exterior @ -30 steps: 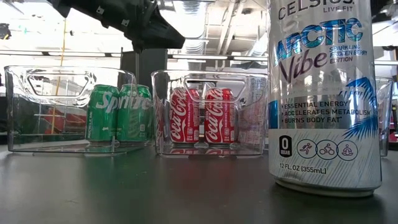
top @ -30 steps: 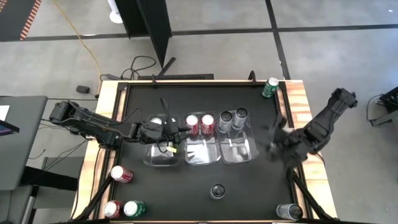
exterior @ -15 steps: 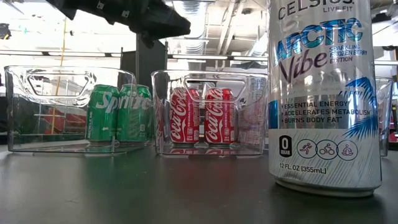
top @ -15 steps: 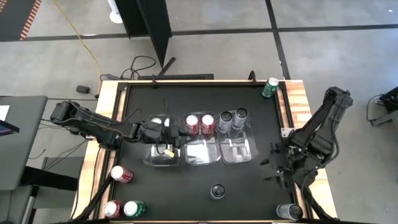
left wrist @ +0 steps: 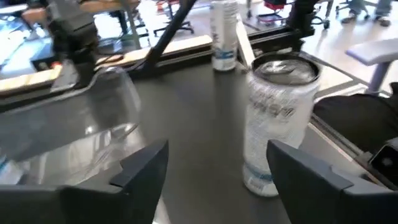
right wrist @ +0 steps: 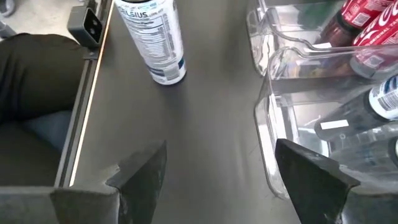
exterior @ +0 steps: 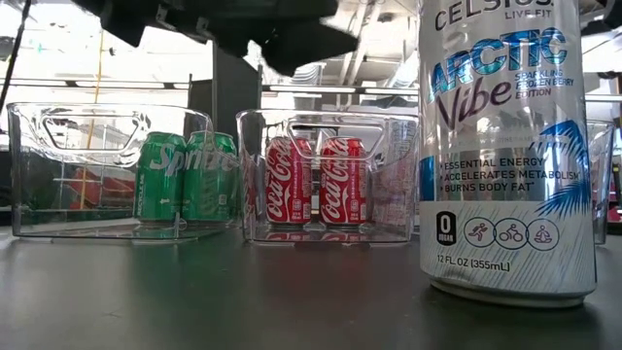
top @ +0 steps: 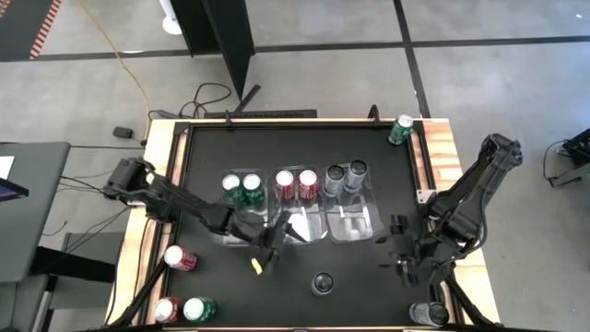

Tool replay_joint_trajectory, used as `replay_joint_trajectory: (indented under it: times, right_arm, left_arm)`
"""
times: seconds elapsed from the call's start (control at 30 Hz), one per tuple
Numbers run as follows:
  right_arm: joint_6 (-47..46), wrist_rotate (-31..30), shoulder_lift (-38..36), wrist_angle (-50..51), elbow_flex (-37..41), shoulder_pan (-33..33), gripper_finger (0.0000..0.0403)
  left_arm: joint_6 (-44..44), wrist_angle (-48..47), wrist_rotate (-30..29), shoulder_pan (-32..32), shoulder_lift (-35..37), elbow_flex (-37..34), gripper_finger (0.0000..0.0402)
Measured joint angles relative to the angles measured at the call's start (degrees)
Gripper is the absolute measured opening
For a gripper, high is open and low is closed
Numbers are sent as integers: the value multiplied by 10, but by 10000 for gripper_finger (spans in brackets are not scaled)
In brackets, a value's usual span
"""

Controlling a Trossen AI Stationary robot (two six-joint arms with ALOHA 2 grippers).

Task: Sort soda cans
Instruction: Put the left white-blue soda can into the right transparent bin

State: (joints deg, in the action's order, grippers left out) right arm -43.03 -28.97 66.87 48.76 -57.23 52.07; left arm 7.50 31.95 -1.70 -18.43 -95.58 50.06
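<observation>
across the three clear trays (top: 300, 229) at mid-bench, six soda cans are standing upright along the far ends: two green cans (top: 245, 188) in the left tray, two red cans (top: 297, 183) in the middle tray, and two silver-grey cans (top: 345, 178) in the right tray. six more are waiting loose: one green can (top: 401, 129) at the far right corner, one silver-grey can (top: 322, 282) at front centre, another silver-grey can (top: 428, 314) at the front right corner, and two red cans (top: 179, 258) plus one green can (top: 199, 309) grouped by the front left corner. that is making four of each colour in total.

compared with a second ago, the left gripper (top: 269, 259) is no longer sitting over the left tray beside the green pair; it is now hanging in front of the trays, jaws spread and grasping nothing. the right gripper (top: 406, 261) is having moved forward from beside the right tray toward the front right can, fingers standing apart and empty. the cans inside the trays are staying where they were on the bench (top: 369, 277).
</observation>
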Motion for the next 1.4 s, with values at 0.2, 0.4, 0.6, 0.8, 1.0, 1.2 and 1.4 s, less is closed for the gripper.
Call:
replay_joint_trajectory:
  times: [0.2, 0.4, 0.6, 0.8, 1.0, 1.2, 1.4]
  right_arm:
    - [0, 1, 0, -4, 0, 0, 317]
    - [18, -24, 9, -85, 0, -6, 317]
    - [156, -24, 65, -262, 0, -18, 317]
    - [293, -20, 130, -392, 0, -47, 317]
    - [281, 42, 168, -424, -10, -99, 332]
    - [280, 96, 200, -423, -34, -124, 366]
    - [279, 125, 229, -417, -56, -130, 394]
  left_arm:
    - [-18, -67, 2, -14, -35, 36, 283]
    - [-59, -82, 0, -27, -49, 42, 282]
    - [-72, -81, -1, -42, -49, 42, 282]
    - [-75, -81, -3, -53, -49, 42, 282]
    - [-76, -80, -5, -57, -49, 42, 281]
    - [-75, -81, -5, -57, -49, 42, 281]
    - [-75, -86, -5, -57, -48, 41, 281]
